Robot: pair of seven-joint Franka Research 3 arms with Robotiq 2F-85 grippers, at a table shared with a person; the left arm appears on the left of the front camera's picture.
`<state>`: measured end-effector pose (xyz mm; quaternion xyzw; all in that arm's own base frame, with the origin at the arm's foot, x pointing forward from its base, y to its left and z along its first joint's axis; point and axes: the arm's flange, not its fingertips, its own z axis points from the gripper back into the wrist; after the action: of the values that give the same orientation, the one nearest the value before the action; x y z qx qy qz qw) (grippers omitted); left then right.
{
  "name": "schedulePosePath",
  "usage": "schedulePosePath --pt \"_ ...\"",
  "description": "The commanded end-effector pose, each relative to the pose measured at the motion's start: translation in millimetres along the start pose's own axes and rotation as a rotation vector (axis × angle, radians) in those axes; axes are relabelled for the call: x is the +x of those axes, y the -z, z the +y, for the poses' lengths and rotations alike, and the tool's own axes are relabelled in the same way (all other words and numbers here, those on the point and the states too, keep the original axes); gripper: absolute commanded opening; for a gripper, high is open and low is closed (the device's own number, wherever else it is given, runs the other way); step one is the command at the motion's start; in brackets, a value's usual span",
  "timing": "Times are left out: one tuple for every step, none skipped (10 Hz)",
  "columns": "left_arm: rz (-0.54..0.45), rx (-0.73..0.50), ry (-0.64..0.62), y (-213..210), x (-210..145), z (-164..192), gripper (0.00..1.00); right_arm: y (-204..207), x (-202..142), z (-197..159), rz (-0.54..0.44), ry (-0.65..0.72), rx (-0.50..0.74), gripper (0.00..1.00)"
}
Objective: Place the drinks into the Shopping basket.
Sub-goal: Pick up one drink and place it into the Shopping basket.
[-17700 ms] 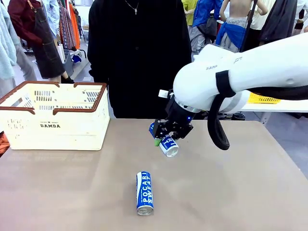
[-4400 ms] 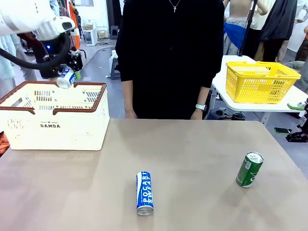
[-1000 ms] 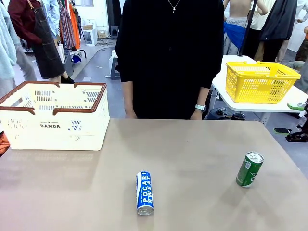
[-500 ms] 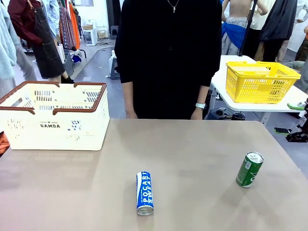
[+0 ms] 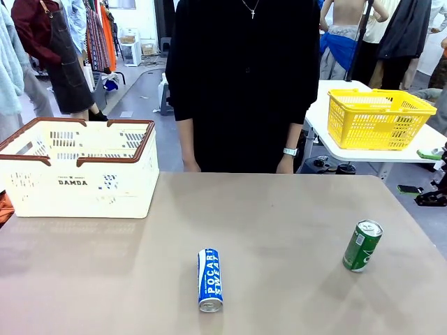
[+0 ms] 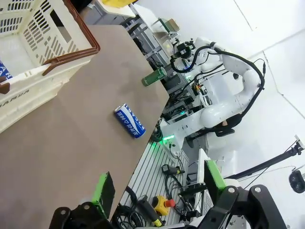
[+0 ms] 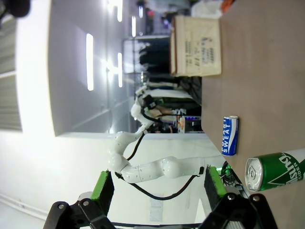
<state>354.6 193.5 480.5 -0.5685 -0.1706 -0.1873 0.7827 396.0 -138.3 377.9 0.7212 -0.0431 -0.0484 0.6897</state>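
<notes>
1. Grippers: the left gripper and the right gripper both stand wide open, with nothing between their pads.
2. Close to the near edge of the table, about midway along, the blue can lies on its side.
3. By the right edge stands the green can, well apart from the blue one.
4. At the far left corner sits the Shopping basket.
5. At the far edge stands a person.

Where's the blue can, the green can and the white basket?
blue can (image 5: 210,280): front view, middle of its label.
green can (image 5: 362,247): front view, its green side.
white basket (image 5: 84,199): front view, front wall under the print.
</notes>
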Motion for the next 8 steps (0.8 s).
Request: schedulePosePath --pt "0.000 0.000 0.000 0 0 0 1.00 -1 0 5 0.015 0.005 -0.008 1.00" --pt "0.023 0.062 -0.054 37 9 -34 1.00 -1 0 5 0.015 0.005 -0.008 1.00" --pt "0.112 0.190 -0.093 81 11 -69 1.00 -1 0 5 0.015 0.005 -0.008 1.00" --pt "0.170 0.274 -0.077 126 10 -96 1.00 -1 0 5 0.015 0.005 -0.008 1.00" --pt "0.245 0.410 -0.070 178 13 -116 1.00 -1 0 5 0.015 0.005 -0.008 1.00" --pt "0.309 0.509 -0.063 223 10 -124 1.00 -1 0 5 0.015 0.005 -0.008 1.00" --pt "0.349 0.583 -0.062 269 5 -128 1.00 -1 0 5 0.015 0.005 -0.008 1.00" --pt "0.338 0.644 -0.055 315 0 -132 1.00 -1 0 5 0.015 0.005 -0.008 1.00"
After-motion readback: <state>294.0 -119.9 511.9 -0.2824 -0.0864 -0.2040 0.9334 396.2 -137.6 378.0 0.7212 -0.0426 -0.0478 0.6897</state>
